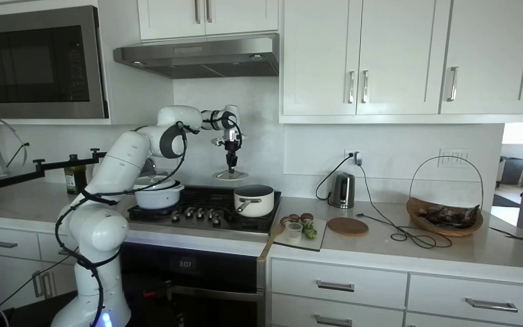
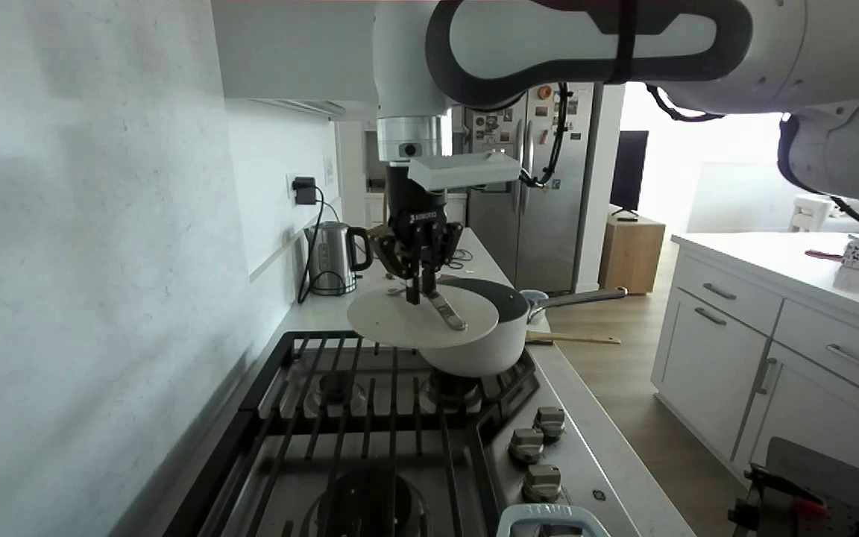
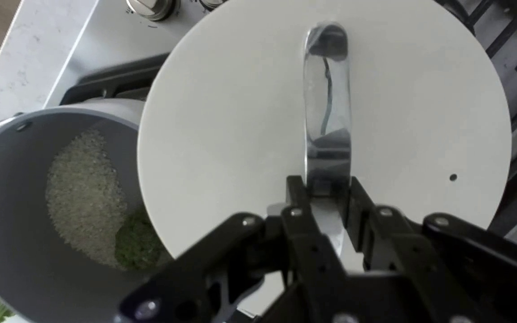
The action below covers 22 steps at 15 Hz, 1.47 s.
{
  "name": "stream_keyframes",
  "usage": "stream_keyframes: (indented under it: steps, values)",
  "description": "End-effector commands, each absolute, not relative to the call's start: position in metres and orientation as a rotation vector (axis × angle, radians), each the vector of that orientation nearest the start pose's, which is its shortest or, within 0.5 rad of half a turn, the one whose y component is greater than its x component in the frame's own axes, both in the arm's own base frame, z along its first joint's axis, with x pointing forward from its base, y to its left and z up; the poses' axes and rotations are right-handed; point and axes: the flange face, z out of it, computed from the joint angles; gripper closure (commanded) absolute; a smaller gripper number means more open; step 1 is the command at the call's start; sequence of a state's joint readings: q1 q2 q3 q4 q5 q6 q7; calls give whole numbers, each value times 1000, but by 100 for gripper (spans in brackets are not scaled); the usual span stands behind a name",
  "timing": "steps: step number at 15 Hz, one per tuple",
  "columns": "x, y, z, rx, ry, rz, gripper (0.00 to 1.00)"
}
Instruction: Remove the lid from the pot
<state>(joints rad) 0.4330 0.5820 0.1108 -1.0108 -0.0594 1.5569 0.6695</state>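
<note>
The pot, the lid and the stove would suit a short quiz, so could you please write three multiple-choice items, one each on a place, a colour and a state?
1. Where does the pot with the pale grains inside stand?
A) in a basket
B) on the stove
C) on the floor

2. What colour is the upper face of the lid?
A) whitish
B) red
C) green

3. What state is the gripper in?
A) open and empty
B) shut with nothing in it
C) shut on the lid's handle

1: B, as both exterior views show it there.
2: A, as the wrist view shows.
3: C, as its fingers flank the handle closely in the wrist view, and the lid hangs beneath it in both exterior views.
</note>
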Motion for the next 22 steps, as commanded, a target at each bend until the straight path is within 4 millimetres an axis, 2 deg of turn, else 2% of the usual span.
stream_keyframes:
  steps: [1, 12, 22]
  values:
    - [626, 355, 524, -3139, 126, 64, 94]
    - [632, 393, 482, -3134, -50, 122, 94]
    - [638, 397, 459, -3131, -61, 116, 94]
